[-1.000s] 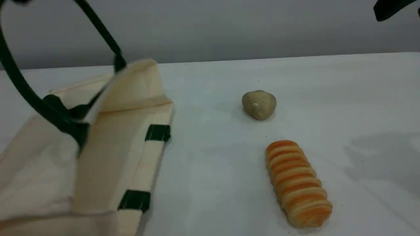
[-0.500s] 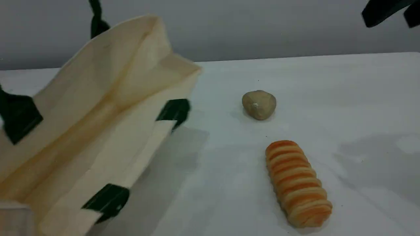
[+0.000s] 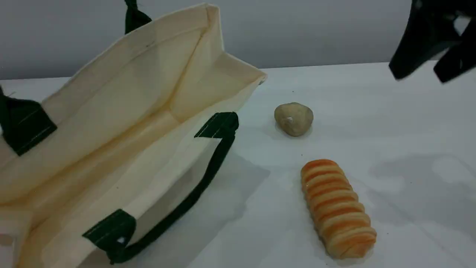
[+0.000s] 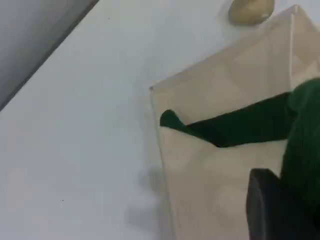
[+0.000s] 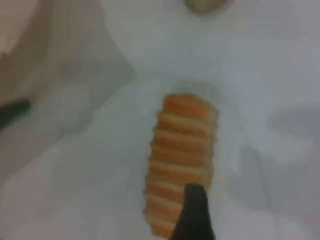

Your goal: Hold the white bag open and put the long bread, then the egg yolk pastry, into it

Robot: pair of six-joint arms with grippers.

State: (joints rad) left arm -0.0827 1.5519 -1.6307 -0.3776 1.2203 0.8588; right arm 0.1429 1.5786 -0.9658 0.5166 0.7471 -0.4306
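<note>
With your left gripper [image 4: 274, 210] clamped on the white bag's [image 3: 122, 93] green handle [image 4: 235, 127], holding the mouth open, lower your right gripper [image 3: 419, 73], jaws apart, over the long bread [image 3: 336, 208].

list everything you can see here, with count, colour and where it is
white bag: one, cream with dark green trim, left side, mouth open
long bread: one, orange and pale yellow stripes, on the table right of the bag
egg yolk pastry: one, beige, on the table beyond the bread
table: one, white, under everything
left pincer: one, dark, shut on the bag's green handle
right pincer: one, black, open, above the table's far right
</note>
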